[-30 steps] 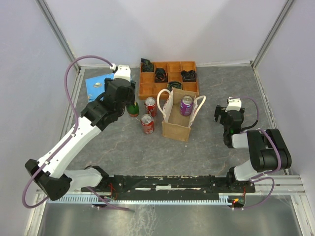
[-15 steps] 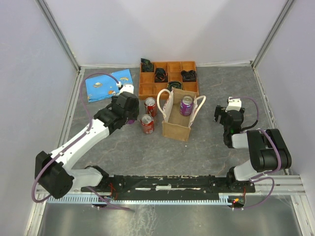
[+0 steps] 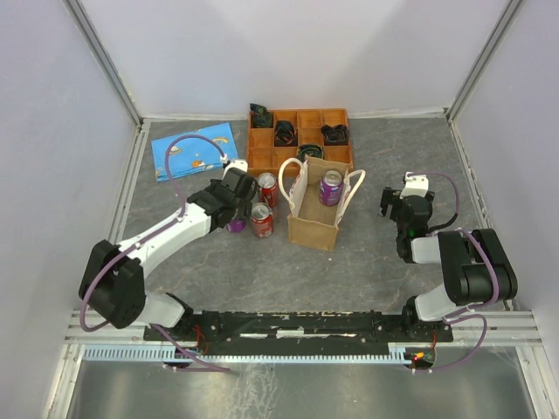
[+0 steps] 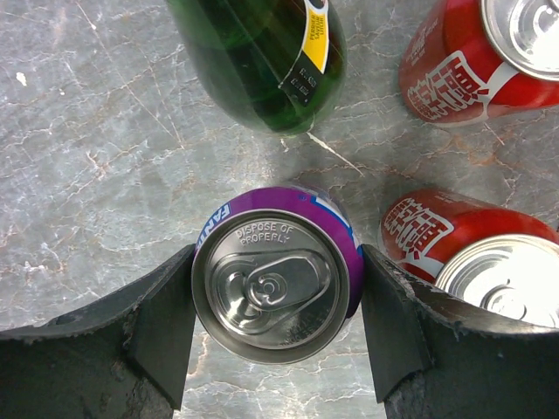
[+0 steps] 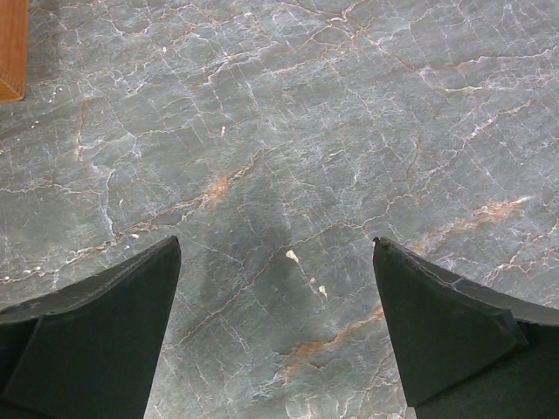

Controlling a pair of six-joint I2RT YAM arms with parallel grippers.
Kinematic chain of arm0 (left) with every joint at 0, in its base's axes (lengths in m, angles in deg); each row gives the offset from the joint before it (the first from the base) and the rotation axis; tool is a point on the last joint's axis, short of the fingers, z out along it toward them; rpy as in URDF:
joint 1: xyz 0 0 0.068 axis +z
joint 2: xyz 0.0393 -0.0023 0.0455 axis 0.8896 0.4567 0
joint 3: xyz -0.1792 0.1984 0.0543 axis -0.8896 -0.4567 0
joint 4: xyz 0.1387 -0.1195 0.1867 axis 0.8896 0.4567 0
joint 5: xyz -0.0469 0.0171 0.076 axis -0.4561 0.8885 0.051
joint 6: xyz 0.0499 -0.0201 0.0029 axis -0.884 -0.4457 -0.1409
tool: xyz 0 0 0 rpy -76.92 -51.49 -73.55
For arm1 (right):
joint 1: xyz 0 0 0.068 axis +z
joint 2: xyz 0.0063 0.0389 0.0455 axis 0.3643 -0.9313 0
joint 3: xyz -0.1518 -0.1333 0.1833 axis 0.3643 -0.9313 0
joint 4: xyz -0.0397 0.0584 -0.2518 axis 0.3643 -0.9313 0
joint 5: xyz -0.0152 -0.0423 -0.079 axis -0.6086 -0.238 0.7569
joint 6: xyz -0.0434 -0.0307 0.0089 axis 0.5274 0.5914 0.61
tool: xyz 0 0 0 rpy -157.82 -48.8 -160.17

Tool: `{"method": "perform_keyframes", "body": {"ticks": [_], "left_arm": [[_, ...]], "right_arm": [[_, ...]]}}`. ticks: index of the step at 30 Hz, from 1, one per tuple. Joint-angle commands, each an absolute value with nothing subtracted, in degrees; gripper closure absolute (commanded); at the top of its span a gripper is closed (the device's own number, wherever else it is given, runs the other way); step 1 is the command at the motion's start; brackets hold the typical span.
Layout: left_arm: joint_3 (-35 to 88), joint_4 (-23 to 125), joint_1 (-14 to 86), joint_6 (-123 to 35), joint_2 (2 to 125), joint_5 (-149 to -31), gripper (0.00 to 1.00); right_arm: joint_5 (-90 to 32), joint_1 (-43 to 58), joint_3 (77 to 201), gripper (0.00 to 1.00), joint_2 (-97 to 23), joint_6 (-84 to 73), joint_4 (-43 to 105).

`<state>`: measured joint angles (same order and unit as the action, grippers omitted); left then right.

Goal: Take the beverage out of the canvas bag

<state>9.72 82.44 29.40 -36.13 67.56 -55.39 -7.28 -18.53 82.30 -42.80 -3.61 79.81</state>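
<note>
The tan canvas bag [image 3: 314, 223] stands upright mid-table with cream handles, and a purple can [image 3: 331, 187] stands inside it. My left gripper [image 3: 234, 220] is shut on a second purple can [image 4: 278, 281], seen from above between both fingers, low at the table. It is just left of the bag and beside two red cans [image 4: 476, 48] [image 4: 467, 262] and a green bottle [image 4: 262, 61]. I cannot tell whether this can rests on the table. My right gripper [image 5: 275, 288] is open and empty over bare table, right of the bag [image 3: 397, 202].
An orange compartment tray [image 3: 259, 157] with dark items stands behind the bag. A blue packet [image 3: 194, 150] lies at the back left. The red cans [image 3: 267, 188] [image 3: 261, 218] stand between my left gripper and the bag.
My left arm has come almost straight down, bringing the purple can beside the front red can. The right arm has not moved.
</note>
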Motion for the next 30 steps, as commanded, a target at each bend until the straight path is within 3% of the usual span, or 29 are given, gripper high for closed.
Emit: {"method": "perform_keyframes", "body": {"ticks": [1,5,7,10,16,17,18,19,30], "left_arm": [[10.49,76.34,29.90,-32.89,68.44,-54.53,0.97],[10.29,76.17,30.11,-32.38,70.02,-54.64,0.95],[10.10,76.33,30.29,-32.20,70.56,-54.51,0.87],[10.07,76.98,30.33,-31.91,71.28,-53.86,0.59],[9.54,77.92,30.39,-30.91,70.99,-52.59,0.25],[9.47,78.05,30.37,-30.70,70.74,-52.41,0.18],[9.48,78.16,30.39,-30.58,70.37,-52.43,0.04],[9.52,78.29,30.40,-30.46,69.96,-52.32,0.00],[17.63,79.62,30.31,-33.82,59.21,-51.93,0.03]], "right_arm": [[-7.66,-18.73,83.88,0.01,-42.07,-3.78,81.49],[-7.66,-18.77,83.90,0.01,-42.15,-3.77,81.44],[-7.66,-18.78,83.90,0.01,-42.08,-3.76,81.45],[-7.66,-18.74,83.91,0.01,-42.14,-3.76,81.52],[-7.66,-18.74,83.90,0.01,-42.08,-3.78,81.44],[-7.66,-18.73,83.88,0.01,-42.14,-3.77,81.49],[-7.66,-18.74,83.90,0.01,-42.15,-3.79,81.46],[-7.66,-18.73,83.90,0.01,-42.17,-3.71,81.44],[-7.66,-18.79,83.91,0.01,-42.11,-3.83,81.49]]}}
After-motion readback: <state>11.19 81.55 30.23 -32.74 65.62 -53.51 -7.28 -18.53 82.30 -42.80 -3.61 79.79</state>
